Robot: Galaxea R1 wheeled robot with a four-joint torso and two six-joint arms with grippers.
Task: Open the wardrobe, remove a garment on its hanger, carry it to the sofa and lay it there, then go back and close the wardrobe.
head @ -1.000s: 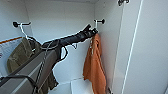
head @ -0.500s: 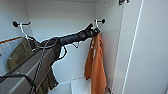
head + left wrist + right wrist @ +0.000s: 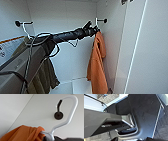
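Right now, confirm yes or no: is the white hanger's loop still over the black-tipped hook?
Yes: the hanger loop curves around the hook, with the orange garment draped below.

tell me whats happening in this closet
The robot's left arm reaches into the open wardrobe, its gripper up at the white hanger that carries the orange garment. The hanger's loop is around a black-tipped hook on the wall. An olive jacket hangs on the other side.
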